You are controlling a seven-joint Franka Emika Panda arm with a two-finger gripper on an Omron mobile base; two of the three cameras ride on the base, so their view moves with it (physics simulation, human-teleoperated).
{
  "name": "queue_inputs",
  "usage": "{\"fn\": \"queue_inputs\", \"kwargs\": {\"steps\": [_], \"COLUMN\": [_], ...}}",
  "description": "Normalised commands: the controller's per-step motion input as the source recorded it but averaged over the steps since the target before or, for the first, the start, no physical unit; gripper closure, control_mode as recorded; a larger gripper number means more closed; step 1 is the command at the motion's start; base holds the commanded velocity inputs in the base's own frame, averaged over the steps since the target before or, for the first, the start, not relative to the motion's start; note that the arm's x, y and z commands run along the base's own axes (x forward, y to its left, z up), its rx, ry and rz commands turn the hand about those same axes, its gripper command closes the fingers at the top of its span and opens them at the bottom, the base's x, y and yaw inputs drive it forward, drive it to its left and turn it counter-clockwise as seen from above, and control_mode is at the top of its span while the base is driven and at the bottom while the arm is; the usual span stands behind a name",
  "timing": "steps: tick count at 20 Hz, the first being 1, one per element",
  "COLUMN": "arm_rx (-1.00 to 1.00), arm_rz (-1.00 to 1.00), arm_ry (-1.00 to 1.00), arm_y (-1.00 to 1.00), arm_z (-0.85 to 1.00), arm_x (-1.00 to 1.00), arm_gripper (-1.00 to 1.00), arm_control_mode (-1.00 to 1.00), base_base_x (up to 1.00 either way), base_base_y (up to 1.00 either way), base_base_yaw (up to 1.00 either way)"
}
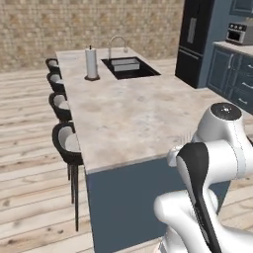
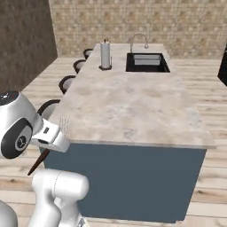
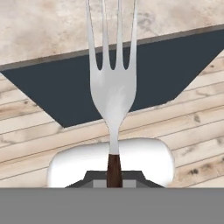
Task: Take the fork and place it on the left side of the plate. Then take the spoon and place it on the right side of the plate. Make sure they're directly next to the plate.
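My gripper (image 3: 113, 178) is shut on the dark reddish-brown handle of the fork (image 3: 112, 94). Its silver tines point away from the hand, toward the near edge of the island counter (image 3: 52, 30). In the right base view the gripper (image 2: 52, 138) hangs just off the counter's near left corner; the fork's tines (image 2: 64, 124) rise above it and the handle sticks out below. In the left base view the fork's tines (image 1: 187, 137) peek out behind the arm, over the counter's near right corner. The plate and the spoon are out of view.
The marble-topped island (image 1: 128, 116) has blue sides. A paper towel roll (image 1: 91, 63) and a sink with a faucet (image 1: 127, 66) sit at its far end. Several dark stools (image 1: 66, 143) line its left side. A dark fridge (image 1: 195, 42) and blue cabinets (image 1: 234, 74) stand at right.
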Motion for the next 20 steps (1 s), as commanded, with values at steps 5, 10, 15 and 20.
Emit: {"fn": "queue_inputs", "kwargs": {"steps": [5,10,15,20], "arm_rx": [0.00,0.00,0.00,0.00], "arm_rz": [0.00,0.00,0.00,0.00], "arm_ry": [0.00,0.00,0.00,0.00], "arm_y": [0.00,0.00,0.00,0.00], "arm_z": [0.00,0.00,0.00,0.00], "arm_x": [0.00,0.00,0.00,0.00], "arm_gripper": [1.00,1.00,1.00,1.00], "arm_control_mode": [1.00,1.00,1.00,1.00], "base_base_x": [-0.47,-0.49,-0.48,-0.46], "base_base_y": [1.00,1.00,0.95,0.88], "base_base_yaw": [-0.35,-0.36,-0.36,-0.38]}}
